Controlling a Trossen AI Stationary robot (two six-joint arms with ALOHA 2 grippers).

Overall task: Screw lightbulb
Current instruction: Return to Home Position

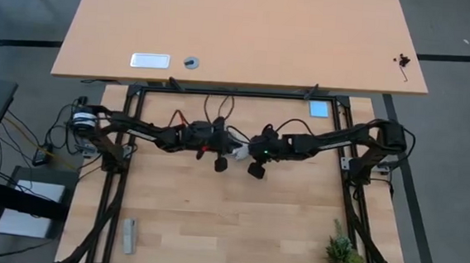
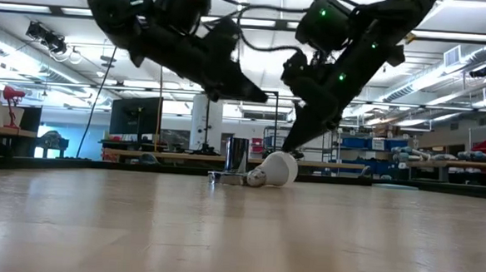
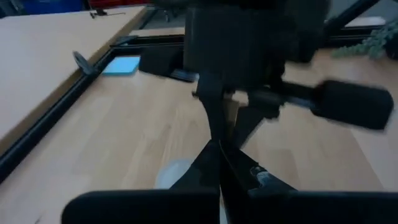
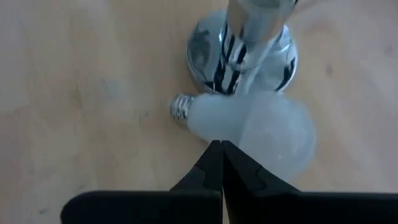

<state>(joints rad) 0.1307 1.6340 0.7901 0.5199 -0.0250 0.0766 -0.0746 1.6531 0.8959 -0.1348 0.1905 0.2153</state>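
Observation:
The white frosted lightbulb [image 4: 261, 127] lies on its side on the wooden table, its metal thread [image 4: 180, 109] close to the round silver socket base [image 4: 205, 53] beside it. In the low view the bulb [image 2: 278, 168] rests next to the base [image 2: 227, 178]. My right gripper [image 4: 218, 146] is shut, its tips right at the bulb's rounded side, coming down from above [image 2: 290, 148]. My left gripper [image 3: 215, 146] is shut and empty, held above the table [image 2: 260, 95] near the bulb, facing the right arm. My right gripper's shut fingertips [image 4: 214, 155] stand at the bulb's rounded side [image 4: 249, 134], slanting down from above. I cannot tell whether they touch it. The bulb lies on the table.
A black rail frame [image 1: 120, 165] borders the work area. A blue pad [image 1: 319, 109] lies at the far right, a small plant [image 1: 343, 255] at the near right corner, a grey block [image 1: 129, 236] at the near left. A second desk [image 1: 242, 32] stands beyond.

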